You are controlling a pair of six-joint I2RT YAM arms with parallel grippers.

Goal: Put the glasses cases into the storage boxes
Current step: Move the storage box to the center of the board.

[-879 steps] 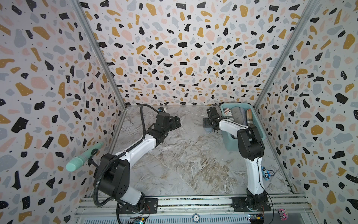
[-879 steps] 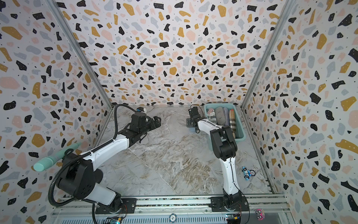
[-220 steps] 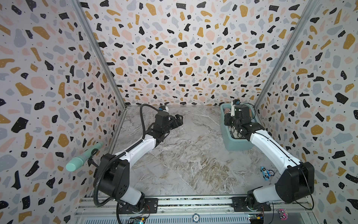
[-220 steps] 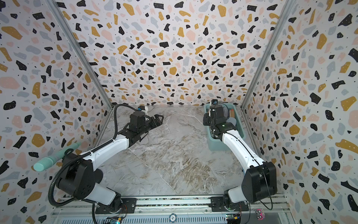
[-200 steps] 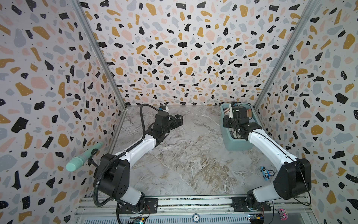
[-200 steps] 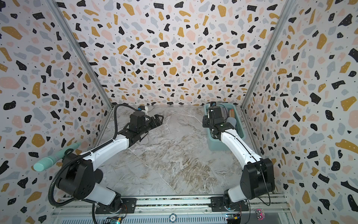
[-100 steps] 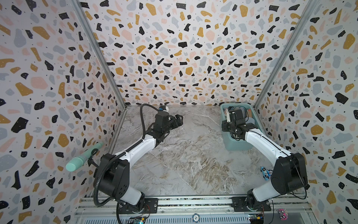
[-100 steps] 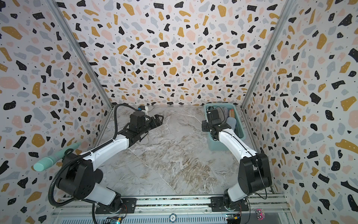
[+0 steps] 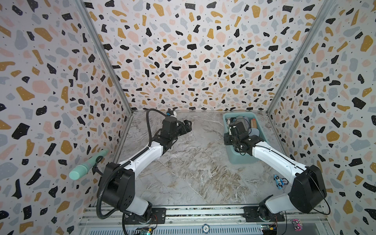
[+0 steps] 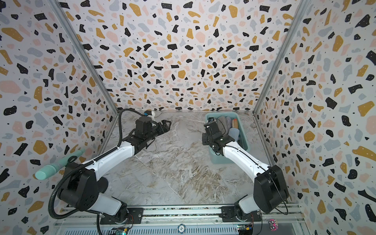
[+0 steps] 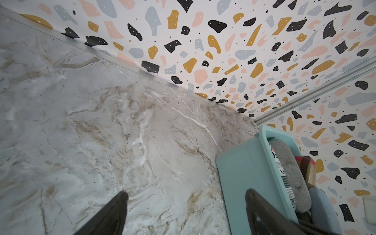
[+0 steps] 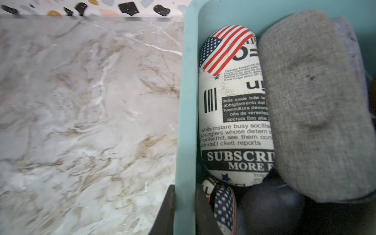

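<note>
My right gripper was clamped on the wall of the storage box, one jaw inside, one outside. The glasses cases lay packed inside that box; none showed outside it. Packing looked done, so next came moving the box. My left gripper hung open, well apart from the box, bare table between.

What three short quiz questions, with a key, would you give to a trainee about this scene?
1. What colour is the case lying against the newspaper-print case inside the teal tub?
2. True or false: the left claw holds a case.
3. The right claw is shut on: A the tub's wall; B the newspaper-print case; C nothing.

Key: 1 the grey case; 2 false, it is open and empty; 3 A.
</note>
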